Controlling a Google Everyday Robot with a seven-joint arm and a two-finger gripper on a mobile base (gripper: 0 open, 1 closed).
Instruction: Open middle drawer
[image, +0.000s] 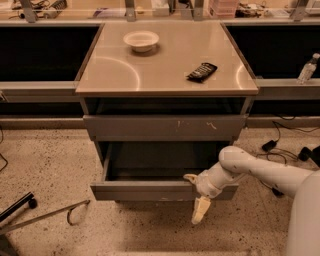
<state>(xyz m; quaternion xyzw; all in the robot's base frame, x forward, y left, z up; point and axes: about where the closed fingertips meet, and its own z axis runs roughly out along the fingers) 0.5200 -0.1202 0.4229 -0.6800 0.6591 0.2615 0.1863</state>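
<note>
- Reaching in from 4 o'clock of the view, the robot's white arm (260, 172) runs from its pale body (306, 215) at the lower right corner toward the cabinet.
- Gripper (194, 199): sits at the right end of the middle drawer (145, 190), against the front panel. Fingers spread wide apart. The upper fingertip (189, 176) rests at the top edge of the panel, and the lower one hangs toward 6 o'clock past the panel's bottom edge. Nothing clamped between them that I can make out.
- Middle drawer: stands out from the cabinet, with its flat grey front nearest the camera and its dark box interior exposed behind it. It is the second front down, just under the larger front.
- Speckled floor (45, 165): a thin metal bar (47, 215) lies at 8 o'clock of the drawer, its near end close to the drawer's front left corner. Dark cables (280, 145) lie at 2 o'clock of the gripper.
- Top drawer front (165, 127): grey with white scratch marks toward its right half, sitting further back than the middle front.
- Cabinet top (125, 75): tan, glossy. A black remote-like item (202, 71) lies toward 3 o'clock of the surface. A white bowl (141, 40) stands toward 11 o'clock, well apart from it.
- Clear bottle (306, 69): upright on the ledge at 3 o'clock of the cabinet top, near the right edge of the view.
</note>
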